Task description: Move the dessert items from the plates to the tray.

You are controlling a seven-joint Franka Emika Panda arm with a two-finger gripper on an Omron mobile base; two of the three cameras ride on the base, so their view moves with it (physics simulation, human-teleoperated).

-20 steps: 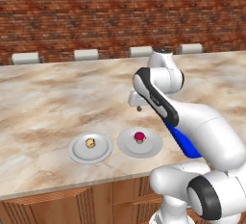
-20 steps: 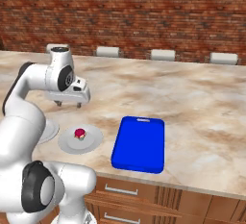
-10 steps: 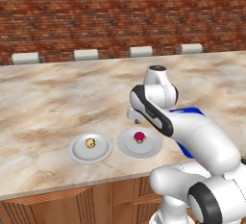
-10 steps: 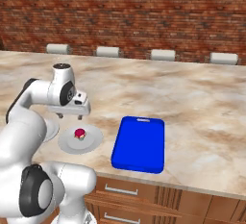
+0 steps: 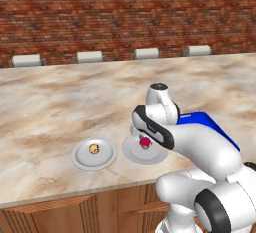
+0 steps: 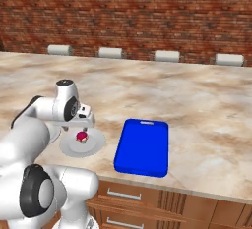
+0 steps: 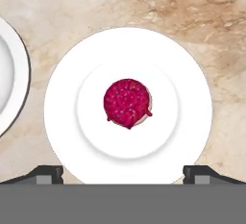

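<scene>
While I'm hovering my gripper (image 7: 123,172) with fingers spread wide, the red cupcake (image 7: 127,103) is sitting mid-plate (image 7: 192,122) below; farther off, the blue tray (image 6: 143,147) is waiting. Closing off-centre risks nudging it sideways.

Bright even rendered light, soft shadows, sharp focus

Blue tray (image 5: 210,125) half behind arm

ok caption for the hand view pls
Open hand poised over red cupcake centred on its plate.
</scene>
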